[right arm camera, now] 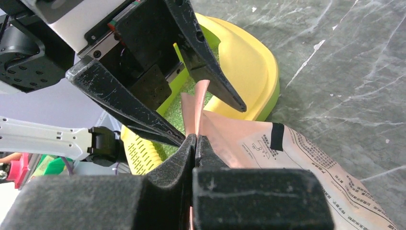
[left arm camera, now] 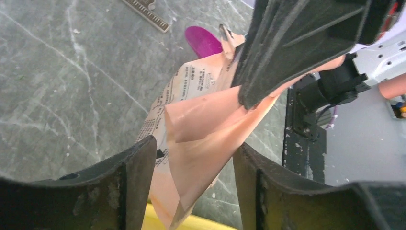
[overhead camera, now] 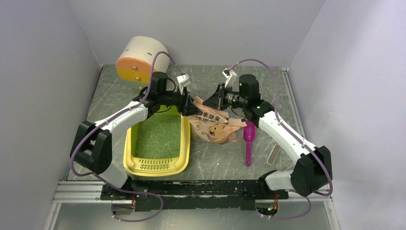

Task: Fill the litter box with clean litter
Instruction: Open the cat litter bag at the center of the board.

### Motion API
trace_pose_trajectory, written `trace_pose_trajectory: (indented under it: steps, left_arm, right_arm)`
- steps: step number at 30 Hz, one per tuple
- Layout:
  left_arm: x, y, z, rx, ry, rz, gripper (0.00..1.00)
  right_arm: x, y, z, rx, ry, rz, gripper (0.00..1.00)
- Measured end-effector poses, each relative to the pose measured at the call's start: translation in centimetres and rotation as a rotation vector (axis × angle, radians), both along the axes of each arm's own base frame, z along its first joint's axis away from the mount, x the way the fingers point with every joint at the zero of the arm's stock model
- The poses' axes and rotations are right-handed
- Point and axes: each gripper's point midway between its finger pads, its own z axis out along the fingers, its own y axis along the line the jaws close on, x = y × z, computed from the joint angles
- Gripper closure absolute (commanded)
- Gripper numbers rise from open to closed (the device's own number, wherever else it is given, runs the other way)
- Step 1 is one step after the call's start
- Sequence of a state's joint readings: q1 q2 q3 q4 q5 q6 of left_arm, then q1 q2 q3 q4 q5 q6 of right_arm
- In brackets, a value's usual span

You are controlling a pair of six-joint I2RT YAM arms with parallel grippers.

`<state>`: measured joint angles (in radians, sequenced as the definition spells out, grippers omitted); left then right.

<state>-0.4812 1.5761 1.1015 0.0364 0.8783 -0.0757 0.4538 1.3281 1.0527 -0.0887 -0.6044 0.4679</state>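
The two arms meet nose to nose over the far right corner of the litter box (overhead camera: 128, 160), and everything hangs on a thin fold of the bag (right arm camera: 297, 158) between them. The right gripper (right arm camera: 195, 139) has its jaws clenched on that fold, pads pressed flat with the pink paper sandwiched between. The left gripper (left arm camera: 194, 148) faces it from the opposite side, jaws apart and straddling the same flap. From its wrist view, paper runs up the gap without either finger clearly pressing it, so I'd call it not yet gripping. From the left jaws, the bag's long axis runs straight ahead and away, past the right gripper's tips and down onto the table beside the magenta scoop (overhead camera: 248, 143). The box sits beneath and behind the left jaws, on the left arm's side, its long axis running back toward the bases with the grille at the near end. The clean litter (overhead camera: 158, 132) already covers its floor green. The left arm is plainly nearer the box, so any tipping must swing the bag towards it.
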Motion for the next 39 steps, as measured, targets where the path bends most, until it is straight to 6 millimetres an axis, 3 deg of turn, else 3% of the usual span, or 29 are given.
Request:
trace_pose_trajectory:
  steps: [1, 4, 7, 9, 11, 16, 23, 27, 33, 36, 39]
  left_arm:
    - [-0.1, -0.1, 0.1, -0.005, 0.002, -0.009, 0.47]
    - [-0.6, -0.3, 0.5, -0.022, 0.006, -0.039, 0.74]
    - [-0.6, -0.2, 0.9, -0.031, 0.011, -0.044, 0.86]
    - [-0.5, -0.3, 1.2, -0.036, 0.007, -0.049, 0.95]
    - [-0.5, -0.3, 1.4, -0.038, 0.004, -0.051, 0.95]
    - [-0.5, -0.3, 1.4, -0.038, 0.0, -0.053, 0.95]
    - [-0.8, -0.1, 2.0, -0.039, -0.016, -0.057, 0.95]
    - [-0.9, -0.1, 2.1, -0.037, -0.021, -0.059, 0.95]
    - [-1.0, 0.0, 1.9, -0.032, -0.019, -0.061, 0.95]
    - [-1.0, 0.0, 2.0, -0.032, -0.02, -0.06, 0.95]
    - [-1.1, 0.1, 2.2, -0.034, -0.024, -0.06, 0.95]
  right_arm:
    - [0.0, 0.0, 0.1, 0.001, -0.004, 0.0, 1.0]
    - [0.1, -0.1, 0.1, -0.005, -0.017, -0.005, 0.97]
    - [0.3, -0.6, 0.2, -0.024, -0.037, -0.025, 0.79]
    - [0.5, -0.9, 0.5, -0.038, -0.056, -0.044, 0.57]
    - [0.9, -1.3, 0.7, -0.059, -0.07, -0.071, 0.42]
    - [1.9, -2.8, 0.4, -0.148, -0.11, -0.139, 0.19]
    - [1.3, -4.1, -0.4, -0.235, -0.192, -0.118, 0.19]
    - [0.5, -3.6, -0.4, -0.238, -0.238, -0.036, 0.25]
    - [0.0, -3.5, -1.4, -0.265, -0.281, 0.028, 0.43]
    - [0.2, -3.8, -1.6, -0.301, -0.313, 0.036, 0.26]
    - [0.5, -4.3, -1.4, -0.343, -0.341, 0.033, 0.18]
